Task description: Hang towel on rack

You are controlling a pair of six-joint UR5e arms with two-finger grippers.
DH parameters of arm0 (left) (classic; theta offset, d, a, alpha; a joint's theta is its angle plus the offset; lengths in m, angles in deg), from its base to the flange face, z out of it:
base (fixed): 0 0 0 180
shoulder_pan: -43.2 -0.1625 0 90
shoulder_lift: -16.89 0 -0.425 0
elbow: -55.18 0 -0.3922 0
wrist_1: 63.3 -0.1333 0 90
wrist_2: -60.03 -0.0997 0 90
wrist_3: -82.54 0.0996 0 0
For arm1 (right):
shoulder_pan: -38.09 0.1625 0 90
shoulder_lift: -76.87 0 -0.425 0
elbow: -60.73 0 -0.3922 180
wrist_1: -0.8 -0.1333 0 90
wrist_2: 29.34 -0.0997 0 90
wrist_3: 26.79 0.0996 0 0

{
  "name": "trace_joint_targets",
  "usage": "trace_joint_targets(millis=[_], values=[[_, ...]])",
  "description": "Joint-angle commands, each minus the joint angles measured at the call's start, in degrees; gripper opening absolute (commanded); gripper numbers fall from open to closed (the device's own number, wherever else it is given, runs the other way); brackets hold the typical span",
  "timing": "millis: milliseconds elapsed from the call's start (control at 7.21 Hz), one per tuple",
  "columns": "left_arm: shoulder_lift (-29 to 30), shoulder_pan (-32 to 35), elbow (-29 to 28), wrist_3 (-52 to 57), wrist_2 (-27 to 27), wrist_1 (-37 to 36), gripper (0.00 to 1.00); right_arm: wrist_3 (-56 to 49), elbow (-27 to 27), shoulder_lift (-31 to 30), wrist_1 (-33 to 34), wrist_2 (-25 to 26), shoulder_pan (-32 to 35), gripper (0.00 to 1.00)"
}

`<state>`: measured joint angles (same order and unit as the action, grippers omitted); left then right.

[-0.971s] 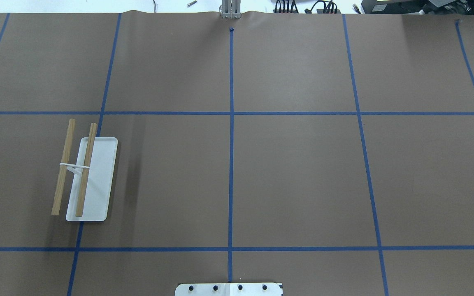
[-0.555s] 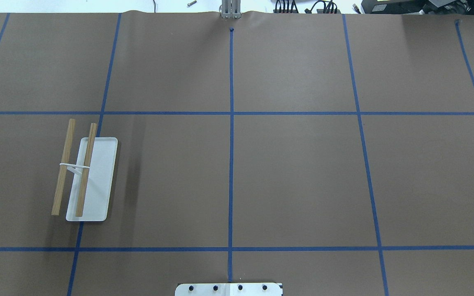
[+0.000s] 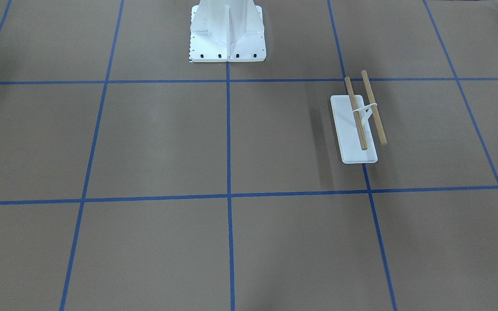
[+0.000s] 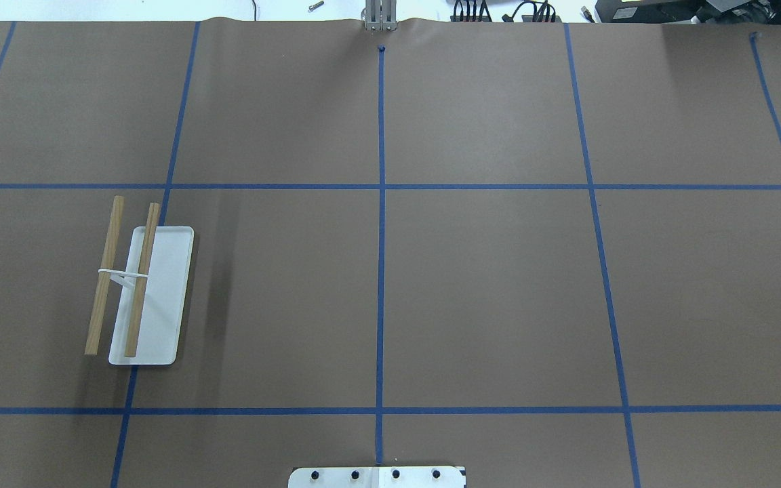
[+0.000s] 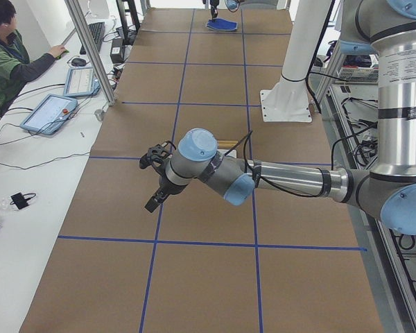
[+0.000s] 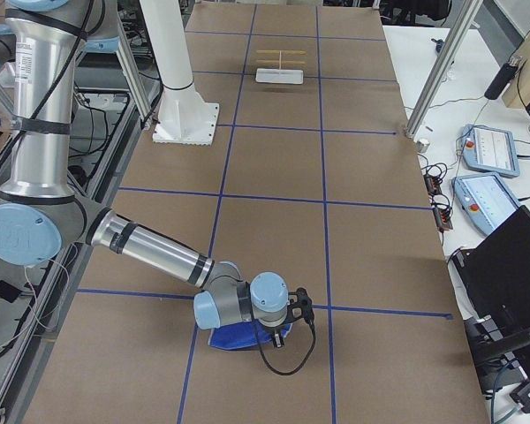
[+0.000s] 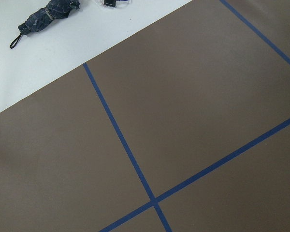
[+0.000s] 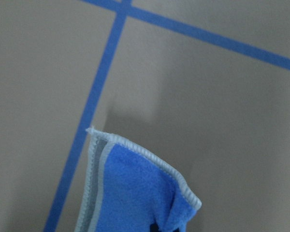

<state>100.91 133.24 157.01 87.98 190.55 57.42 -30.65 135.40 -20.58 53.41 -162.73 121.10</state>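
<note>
The rack (image 4: 160, 298) stands on the table's left side: a white base with two wooden rods on a white bracket, nothing hanging on it. It also shows in the front view (image 3: 352, 134) and far off in the right side view (image 6: 280, 75). The blue towel (image 6: 234, 340) lies on the table at the far right end, outside the overhead view. My right gripper (image 6: 280, 338) is down at the towel; it has shut on the towel. The right wrist view shows the towel's grey-edged corner (image 8: 130, 193) raised above the paper. My left gripper (image 5: 152, 202) hovers over the table's left end; I cannot tell its state.
The white bolted pedestal (image 3: 227, 39) stands at the robot's side of the table, in the middle. An operator (image 5: 7, 48) sits at a side bench with tablets. A folded umbrella (image 7: 48, 17) lies on the white bench beyond the brown paper.
</note>
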Motion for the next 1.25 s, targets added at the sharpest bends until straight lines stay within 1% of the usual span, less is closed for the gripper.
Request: trace_joint_targets(millis=[0,277,416,555,693,832,971,1109], values=[[0.78,-0.04,0.38,0.1,0.43,0.22,0.99,0.17,9.13,1.63,-0.05,-2.03,0.05,0.0],[2.63,-0.13,0.56,0.01,7.69,0.22,0.98,-0.61,15.65,2.86,-0.4,-1.61,-0.12,0.0],[2.72,-0.13,0.56,-0.25,10.51,0.13,0.98,-0.27,19.34,5.4,-0.32,-1.87,-1.86,0.0],[3.94,-0.13,0.65,-3.91,11.24,0.3,0.98,-0.96,21.55,8.12,-0.4,-1.44,-5.1,0.0],[5.61,-0.56,0.91,-6.73,14.29,0.74,0.98,-1.75,22.44,14.41,-0.32,-1.43,-8.26,0.0],[7.71,-1.26,1.0,-12.06,18.58,1.18,0.98,-0.54,23.49,18.56,-0.32,-1.17,-12.65,0.0],[8.86,-1.62,0.91,-13.68,21.32,3.27,0.99,-1.49,23.94,21.74,-0.32,3.44,-15.74,0.0],[10.96,-5.54,1.0,-14.05,23.7,4.08,0.99,-1.5,23.86,25.77,-0.06,5.58,-20.64,0.0]])
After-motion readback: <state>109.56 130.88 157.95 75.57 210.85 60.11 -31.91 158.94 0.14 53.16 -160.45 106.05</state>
